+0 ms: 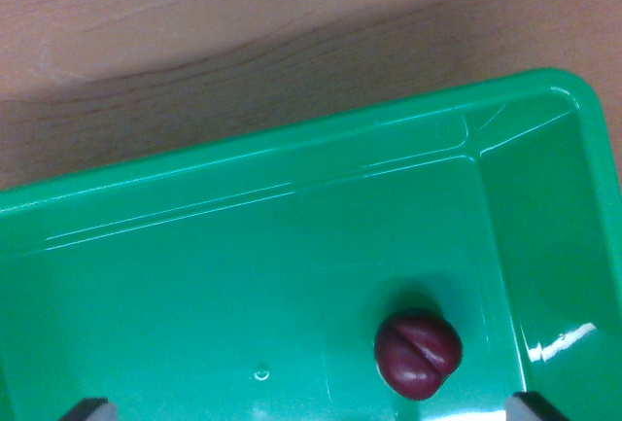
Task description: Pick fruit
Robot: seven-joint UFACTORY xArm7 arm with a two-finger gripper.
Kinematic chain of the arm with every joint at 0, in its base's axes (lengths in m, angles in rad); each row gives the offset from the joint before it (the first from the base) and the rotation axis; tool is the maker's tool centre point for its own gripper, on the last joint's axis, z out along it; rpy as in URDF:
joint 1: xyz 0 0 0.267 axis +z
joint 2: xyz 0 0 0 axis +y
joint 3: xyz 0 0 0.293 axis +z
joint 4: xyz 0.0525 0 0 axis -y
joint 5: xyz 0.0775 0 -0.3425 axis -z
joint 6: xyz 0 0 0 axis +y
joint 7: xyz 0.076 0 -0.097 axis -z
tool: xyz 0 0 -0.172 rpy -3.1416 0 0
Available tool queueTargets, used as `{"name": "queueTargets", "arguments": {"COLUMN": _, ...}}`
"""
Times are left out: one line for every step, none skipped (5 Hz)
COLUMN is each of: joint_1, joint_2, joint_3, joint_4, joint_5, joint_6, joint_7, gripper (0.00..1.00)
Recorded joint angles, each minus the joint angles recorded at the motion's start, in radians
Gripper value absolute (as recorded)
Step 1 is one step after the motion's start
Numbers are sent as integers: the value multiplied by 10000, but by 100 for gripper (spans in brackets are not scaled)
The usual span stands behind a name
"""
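No legible text, label, brand, number or sign observed on the green tray [292,149], the wooden table [194,22] or the dark red fruit [418,355].

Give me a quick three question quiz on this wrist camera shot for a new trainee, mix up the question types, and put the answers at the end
1. True or false: the dark red fruit lies inside the green tray.
2. Multiple choice: what surface is the tray resting on? A) a white cloth B) a wooden table C) a metal rack
3. Fill in the blank: the two fingertips of the gripper show at the bottom corners, and the fruit sits nearer the wrist view's ____ one.

Key: 1 true; 2 B; 3 right.
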Motion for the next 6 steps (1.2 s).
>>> {"name": "queueTargets", "arguments": {"joint_1": -22, "joint_2": 135, "joint_3": -18, "joint_4": -336, "joint_5": -82, "joint_6": -440, "joint_7": 0, "gripper": 0}}
{"name": "queueTargets", "arguments": {"joint_1": -22, "joint_2": 135, "joint_3": -18, "joint_4": -336, "joint_5": -82, "joint_6": -440, "joint_7": 0, "gripper": 0}}
{"name": "queueTargets", "arguments": {"joint_1": -45, "joint_2": 274, "joint_3": -36, "joint_4": -683, "joint_5": -167, "joint_6": -894, "joint_7": -1, "gripper": 0}}
{"name": "queueTargets", "arguments": {"joint_1": -45, "joint_2": 274, "joint_3": -36, "joint_4": -683, "joint_5": -167, "joint_6": -894, "joint_7": -1, "gripper": 0}}
{"name": "queueTargets", "arguments": {"joint_1": -69, "joint_2": 416, "joint_3": -55, "joint_4": -1039, "joint_5": -255, "joint_6": -1361, "joint_7": -1, "gripper": 0}}
{"name": "queueTargets", "arguments": {"joint_1": -69, "joint_2": 416, "joint_3": -55, "joint_4": -1039, "joint_5": -255, "joint_6": -1361, "joint_7": -1, "gripper": 0}}
